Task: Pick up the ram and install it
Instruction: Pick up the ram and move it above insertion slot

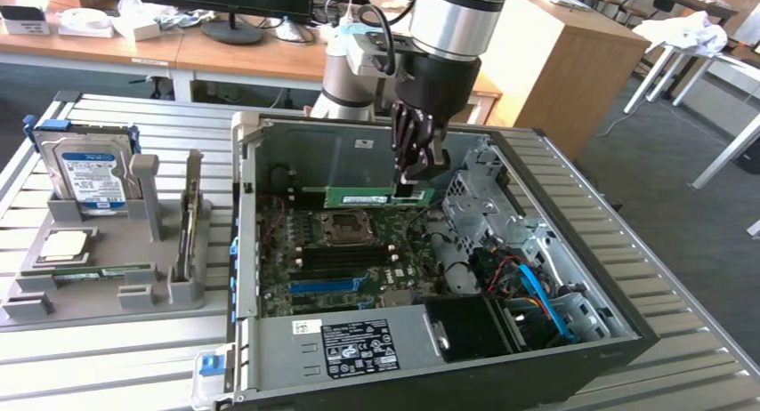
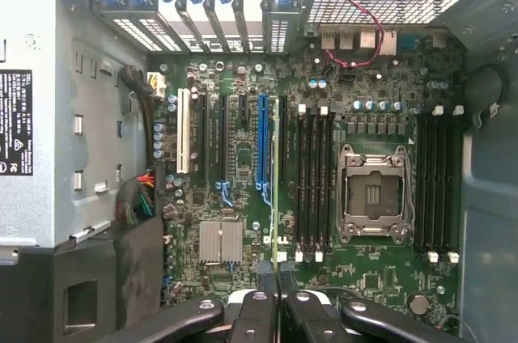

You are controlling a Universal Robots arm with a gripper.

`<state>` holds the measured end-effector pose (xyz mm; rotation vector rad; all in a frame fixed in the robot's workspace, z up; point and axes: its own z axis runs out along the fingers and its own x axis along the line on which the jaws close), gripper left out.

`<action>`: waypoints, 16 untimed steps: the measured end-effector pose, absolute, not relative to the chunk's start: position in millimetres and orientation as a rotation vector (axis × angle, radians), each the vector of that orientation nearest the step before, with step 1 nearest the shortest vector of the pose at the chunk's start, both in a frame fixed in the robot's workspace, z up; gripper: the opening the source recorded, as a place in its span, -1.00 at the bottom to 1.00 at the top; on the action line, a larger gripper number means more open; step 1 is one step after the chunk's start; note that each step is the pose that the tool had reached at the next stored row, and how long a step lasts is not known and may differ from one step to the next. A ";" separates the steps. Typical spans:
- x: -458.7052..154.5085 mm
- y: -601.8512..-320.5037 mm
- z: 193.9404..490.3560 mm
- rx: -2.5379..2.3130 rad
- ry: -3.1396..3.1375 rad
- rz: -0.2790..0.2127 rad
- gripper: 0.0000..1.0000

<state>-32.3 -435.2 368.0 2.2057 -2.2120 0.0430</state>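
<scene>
The ram is a narrow green board held level above the motherboard inside the open computer case. My gripper is shut on its end nearer the exterior view's right, fingers pointing down. In the wrist view the ram shows edge-on as a thin green line running out from between my black fingertips. It hangs beside the blue expansion slot, just short of the black memory slots. The open CPU socket lies beyond those slots.
A grey holder at the exterior view's left carries a hard drive, a square silver chip, an upright card and a flat green stick. A power supply and drive cage crowd the case.
</scene>
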 end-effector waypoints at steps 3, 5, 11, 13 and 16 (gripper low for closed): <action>-32.3 -435.2 367.8 2.206 -2.212 0.043 -0.76; -32.3 -435.2 367.8 2.206 -2.212 0.043 -0.76; -32.3 -435.1 366.4 2.209 -2.215 0.037 -0.76; -32.3 -435.1 365.7 2.211 -2.217 0.032 -0.76; -32.3 -434.5 364.5 2.214 -2.220 0.026 -0.76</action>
